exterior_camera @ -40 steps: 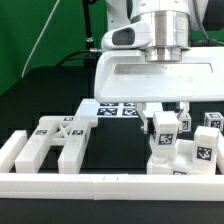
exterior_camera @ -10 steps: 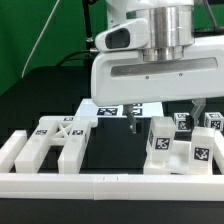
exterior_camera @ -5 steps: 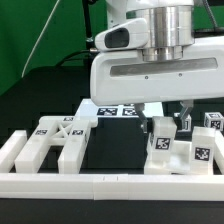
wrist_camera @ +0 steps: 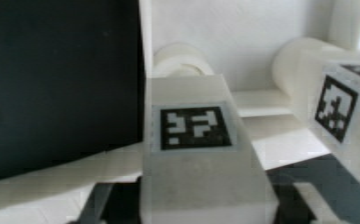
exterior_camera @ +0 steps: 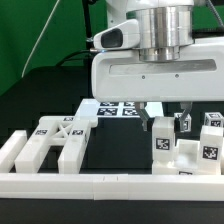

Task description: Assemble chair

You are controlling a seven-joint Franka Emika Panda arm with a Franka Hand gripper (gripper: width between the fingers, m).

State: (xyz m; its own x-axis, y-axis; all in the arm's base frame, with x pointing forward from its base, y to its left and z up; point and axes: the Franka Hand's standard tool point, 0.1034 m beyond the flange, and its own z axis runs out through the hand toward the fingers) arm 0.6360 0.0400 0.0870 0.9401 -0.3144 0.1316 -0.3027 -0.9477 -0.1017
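- Gripper (exterior_camera: 166, 124) closed on the upright tagged block (exterior_camera: 163, 142), at the exterior view's right, just beside neighbouring chair blocks (exterior_camera: 205, 148).
- Advised: turn it about its upright axis, grip centred, so neighbours stay undisturbed.

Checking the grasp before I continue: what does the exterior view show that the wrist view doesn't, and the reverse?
Only the exterior view: the H-shaped piece and the marker board. Only the wrist view: two rounded white pegs, seen close up. Both: the tagged block held between the fingers of the end effector, and a neighbouring tagged piece beside it.
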